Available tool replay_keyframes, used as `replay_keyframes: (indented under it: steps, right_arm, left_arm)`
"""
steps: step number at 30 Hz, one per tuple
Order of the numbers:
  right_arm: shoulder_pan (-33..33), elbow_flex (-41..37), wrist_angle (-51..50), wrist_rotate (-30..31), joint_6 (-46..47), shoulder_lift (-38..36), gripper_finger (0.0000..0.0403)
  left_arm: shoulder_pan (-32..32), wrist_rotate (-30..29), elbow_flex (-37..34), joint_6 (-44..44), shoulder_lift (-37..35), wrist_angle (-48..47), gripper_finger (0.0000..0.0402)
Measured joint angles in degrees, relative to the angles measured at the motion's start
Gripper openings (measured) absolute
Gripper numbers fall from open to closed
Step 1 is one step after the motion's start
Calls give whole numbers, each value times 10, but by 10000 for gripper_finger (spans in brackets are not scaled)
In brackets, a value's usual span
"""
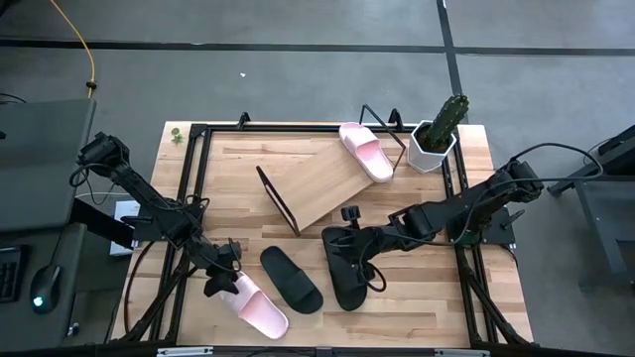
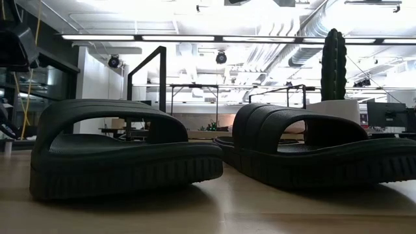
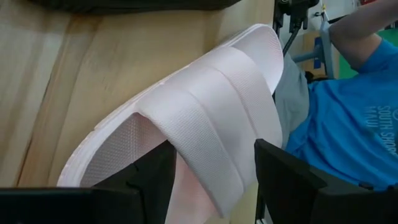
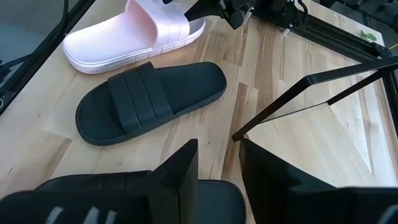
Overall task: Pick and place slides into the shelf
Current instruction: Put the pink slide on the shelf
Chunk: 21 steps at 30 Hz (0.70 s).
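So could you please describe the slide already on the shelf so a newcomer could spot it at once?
Start at the slanted wooden shelf mid-table, then follow its far end toward the potted cactus. The pink slide lies there, the only one on the shelf; the other pink slide is at the table's near edge by the left gripper.

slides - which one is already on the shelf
The pale pink slide at the upper right end of the slanted shelf. The other pink slide and both black ones lie on the table.
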Motion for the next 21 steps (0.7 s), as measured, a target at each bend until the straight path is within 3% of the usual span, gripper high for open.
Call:
replay_keyframes:
  steps: [21]
  right_arm:
    - [0, 0, 0, 0, -2, 0, 108]
  left_arm:
    - [0, -18, 0, 3, 0, -5, 197]
